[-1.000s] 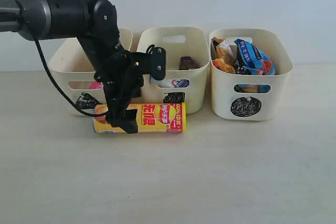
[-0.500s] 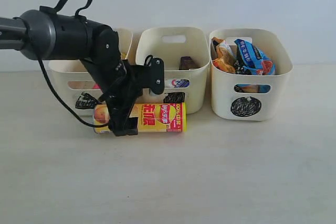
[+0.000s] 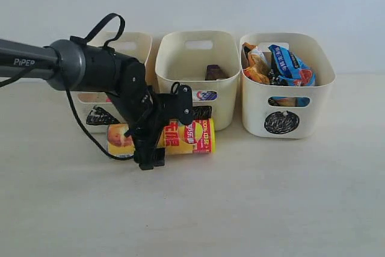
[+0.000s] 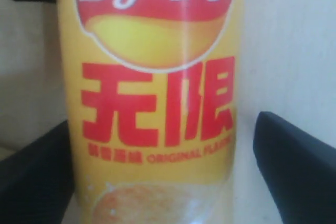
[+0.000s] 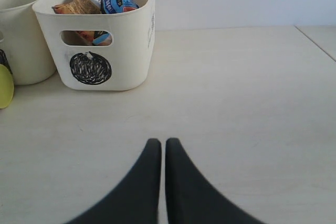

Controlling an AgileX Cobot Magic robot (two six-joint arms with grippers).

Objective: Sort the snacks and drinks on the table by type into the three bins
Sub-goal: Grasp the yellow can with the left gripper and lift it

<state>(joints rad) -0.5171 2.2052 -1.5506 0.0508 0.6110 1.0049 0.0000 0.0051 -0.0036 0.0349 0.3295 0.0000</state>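
While the jaws straddle the can, step in hand: pick-up of the yellow-orange chip can (image 3: 189,136), judged the one item not yet binned.
Left gripper (image 3: 150,154): jaws spread wide, one dark finger (image 4: 299,177) on each side of the can; a strip of table shows between that finger and the can, so no pinch as yet.
Can position: lying on its side on the table (image 3: 271,197), crosswise between the left jaws, its label facing the wrist camera.
Right gripper (image 5: 159,150): jaws pressed together on nothing, above bare table, the circle bin (image 5: 121,35) well ahead of them.
Next move, as judged: close on the can's middle, lift level, and carry it to the triangle bin (image 3: 135,40) just beyond the jaws.
Can: rigid cylinder, smooth glossy printed wall; likely to roll or slip if gripped off-centre.
Bins: three matching cream plastic tubs, rounded corners, oval handle cutouts, black scribbled marks.
Square bin (image 3: 225,70): holds a dark purple carton (image 3: 215,72) and a white and blue carton (image 3: 206,95), both boxy.
Circle bin contents: crinkly foil bags, one orange (image 3: 255,64), one blue (image 3: 289,58).
Table: flat, matte, pale beige.
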